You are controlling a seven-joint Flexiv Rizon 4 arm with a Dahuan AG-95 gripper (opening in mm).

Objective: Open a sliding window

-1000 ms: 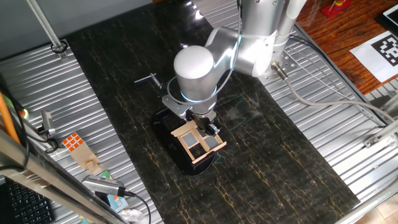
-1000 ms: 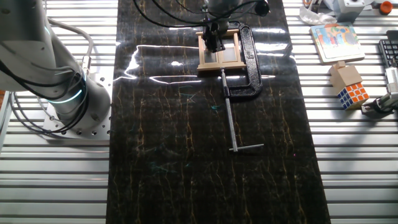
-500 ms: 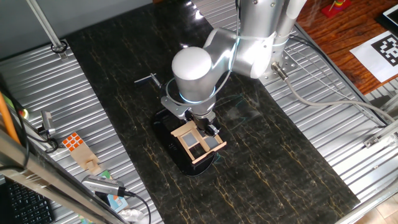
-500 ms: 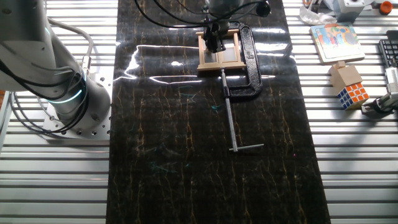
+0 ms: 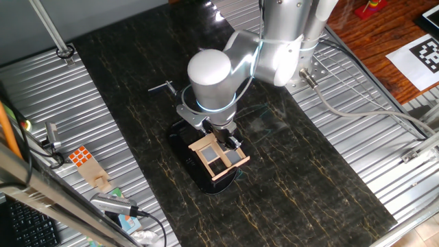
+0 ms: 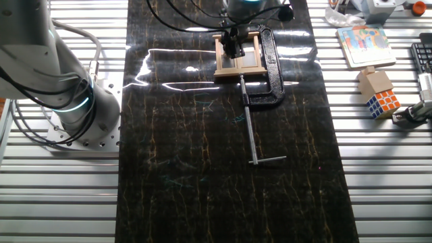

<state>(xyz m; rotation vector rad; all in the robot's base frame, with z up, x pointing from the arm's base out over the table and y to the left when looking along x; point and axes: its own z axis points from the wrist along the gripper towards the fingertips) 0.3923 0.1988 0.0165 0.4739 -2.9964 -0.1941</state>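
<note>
the sliding window (image 5: 219, 156) is engaged by the gripper (image 6: 232, 47), finger spread not discernible, and a sideways push is judged next.

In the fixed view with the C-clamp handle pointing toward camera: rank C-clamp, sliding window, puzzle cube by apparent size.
1. C-clamp, longest by far with its screw and handle.
2. Sliding window, partly hidden by the gripper.
3. Puzzle cube, smallest; it sits somewhat nearer the camera, yet looks smaller.

Sliding window (image 5: 219, 156) (image 6: 239, 57): tan wooden frame, cross bars, dark panes; held in black base on dark mat.
</note>
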